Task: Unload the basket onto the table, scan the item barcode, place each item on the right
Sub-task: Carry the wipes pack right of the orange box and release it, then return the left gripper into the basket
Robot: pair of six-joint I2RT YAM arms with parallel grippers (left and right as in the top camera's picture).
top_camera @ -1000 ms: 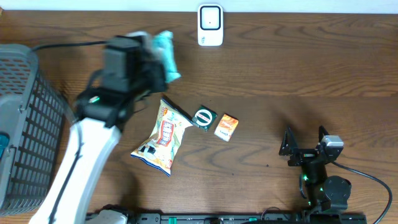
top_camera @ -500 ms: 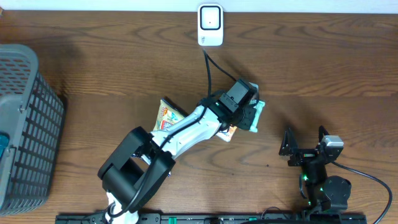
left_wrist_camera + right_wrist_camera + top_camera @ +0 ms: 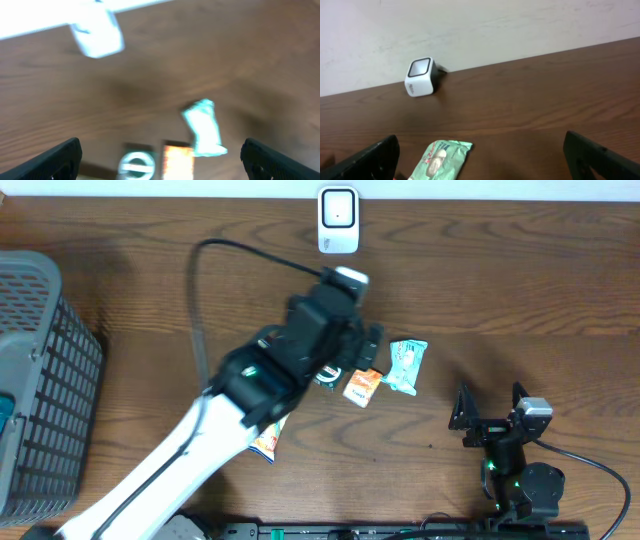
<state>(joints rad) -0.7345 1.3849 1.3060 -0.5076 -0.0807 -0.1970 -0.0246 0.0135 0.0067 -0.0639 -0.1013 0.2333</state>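
The item, a teal snack packet [image 3: 405,365], lies flat on the wooden table just right of a small orange packet [image 3: 363,385]. My left gripper [image 3: 368,346] hovers to its left, open and holding nothing; in the left wrist view [image 3: 162,160] the teal packet [image 3: 204,127] lies ahead between the wide-spread fingers. The white barcode scanner [image 3: 338,220] stands at the table's far edge, also seen as a scanner [image 3: 97,35] in the left wrist view. My right gripper [image 3: 490,406] rests open near the front right, facing the teal packet [image 3: 440,160] and the scanner [image 3: 420,76].
A square dark-green packet with a round white logo [image 3: 327,370] sits beside the orange packet, partly under my left arm. A chips bag [image 3: 265,442] is mostly hidden by that arm. A grey mesh basket [image 3: 40,380] stands at the left edge.
My left arm swung from near the basket to the table's middle carrying the teal packet, let it go right of the orange packet, and opened fully. The right arm stayed still.
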